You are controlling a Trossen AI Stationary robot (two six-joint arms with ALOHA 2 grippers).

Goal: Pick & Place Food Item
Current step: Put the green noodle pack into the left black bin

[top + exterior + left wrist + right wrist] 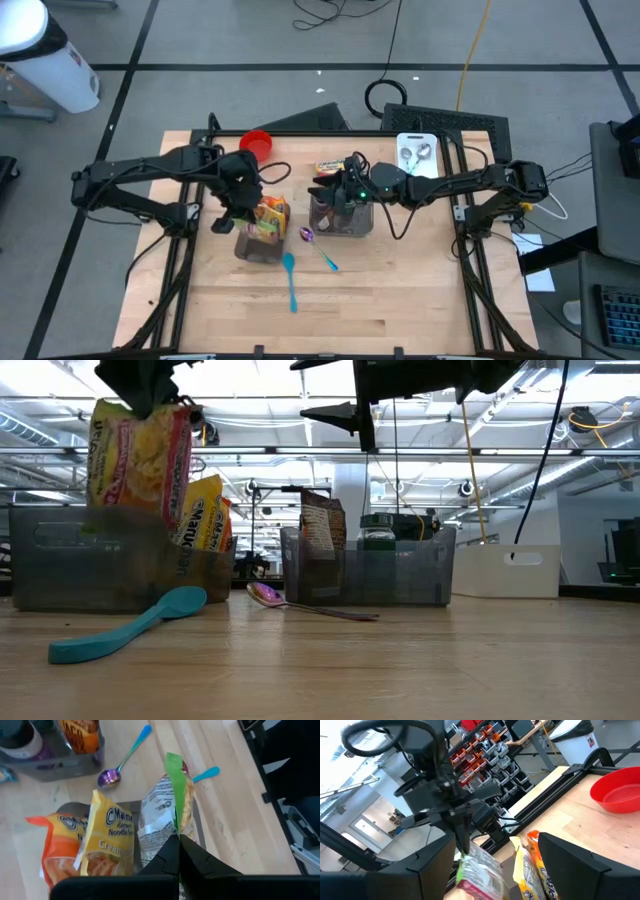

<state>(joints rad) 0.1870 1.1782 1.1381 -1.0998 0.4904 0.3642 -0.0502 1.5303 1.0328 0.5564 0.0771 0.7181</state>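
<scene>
My left gripper [240, 200] is shut on a noodle packet [140, 455] with a green top edge, above the left grey bin [60, 560]. A yellow noodle packet [107, 840] and an orange packet [55, 850] stand in that bin. My right gripper [505, 870] is open and empty, hovering above the right grey bin [400, 570]. That bin holds a brown packet [322, 530] and a dark-lidded jar [378, 530]. My left gripper pinches the packet's green top edge [175, 815] between its two fingers, coming from above and pointing down. The packet hangs upright below the fingers. Its lower end reaches into the left bin beside the yellow packet.
A teal spoon [290, 280] and a purple metal spoon [318, 245] lie on the table in front of the bins. A red bowl [257, 143] and a white tray [418, 152] sit at the far edge. Bare wood lies toward the near edge.
</scene>
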